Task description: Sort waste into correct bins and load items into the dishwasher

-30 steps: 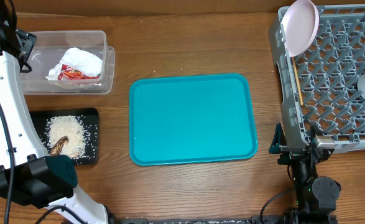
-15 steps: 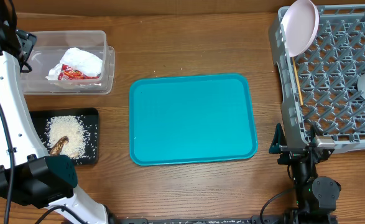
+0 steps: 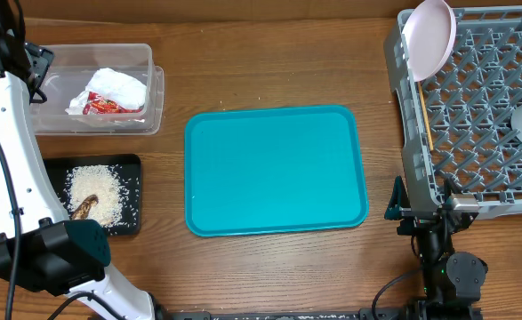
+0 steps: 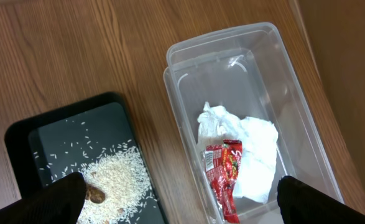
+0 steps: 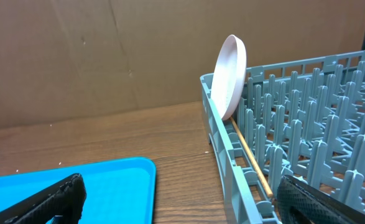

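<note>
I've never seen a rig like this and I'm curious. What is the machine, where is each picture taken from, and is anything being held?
These are two robot arms at a table, each with a two-finger gripper. One picture looks down from above; the other two come from wrist cameras, so the dark corner shapes are fingers. The left gripper overlooks a clear tub holding a napkin and red wrapper, beside a black tray of rice. A teal tray lies in the middle. The right gripper faces a grey rack carrying a plate and chopsticks. Both are open and hold nothing.
</note>
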Motion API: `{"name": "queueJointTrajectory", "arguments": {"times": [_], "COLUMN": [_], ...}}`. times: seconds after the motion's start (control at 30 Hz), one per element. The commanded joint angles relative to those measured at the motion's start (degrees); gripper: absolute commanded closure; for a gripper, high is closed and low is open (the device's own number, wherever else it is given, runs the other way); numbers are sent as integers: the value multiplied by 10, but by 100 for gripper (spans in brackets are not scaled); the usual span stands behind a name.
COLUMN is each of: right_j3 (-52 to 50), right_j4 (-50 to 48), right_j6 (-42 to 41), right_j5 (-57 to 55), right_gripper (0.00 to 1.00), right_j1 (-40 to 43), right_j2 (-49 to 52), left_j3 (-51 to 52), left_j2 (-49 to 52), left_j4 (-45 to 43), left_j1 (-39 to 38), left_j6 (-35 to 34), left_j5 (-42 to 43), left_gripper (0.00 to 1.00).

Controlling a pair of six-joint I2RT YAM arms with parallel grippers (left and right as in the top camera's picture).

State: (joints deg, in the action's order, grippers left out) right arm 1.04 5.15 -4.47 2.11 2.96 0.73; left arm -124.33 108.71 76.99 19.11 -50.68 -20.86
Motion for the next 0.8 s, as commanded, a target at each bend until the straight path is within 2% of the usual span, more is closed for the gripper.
{"name": "queueJointTrajectory", "arguments": {"times": [0.0, 0.07, 0.2, 0.37, 0.53, 0.77], "right_j3": [-6, -6, -6, -6, -6, -6], "right_j4": [-3, -3, -3, -3, -3, -3], "right_j6": [2, 2, 2, 2, 2, 2], "right_j5": [-5, -5, -5, -5, -5, -5], "right_gripper": [0, 0, 0, 0, 0, 0], "right_j1": [3, 3, 3, 3, 3, 3], "right_j2": [-6, -6, -6, -6, -6, -6], "left_j3": [-2, -2, 12, 140, 375, 720], "left_j2": [-42, -62, -104, -190, -323, -515], "left_j4": [42, 97, 191, 175, 29, -312], "left_j1": [-2, -2, -2, -11, -33, -112], "left_j6": [49, 71, 72, 68, 68, 146], "left_j5": [-3, 8, 12, 28, 96, 191], "left_gripper": [0, 0, 0, 0, 0, 0]}}
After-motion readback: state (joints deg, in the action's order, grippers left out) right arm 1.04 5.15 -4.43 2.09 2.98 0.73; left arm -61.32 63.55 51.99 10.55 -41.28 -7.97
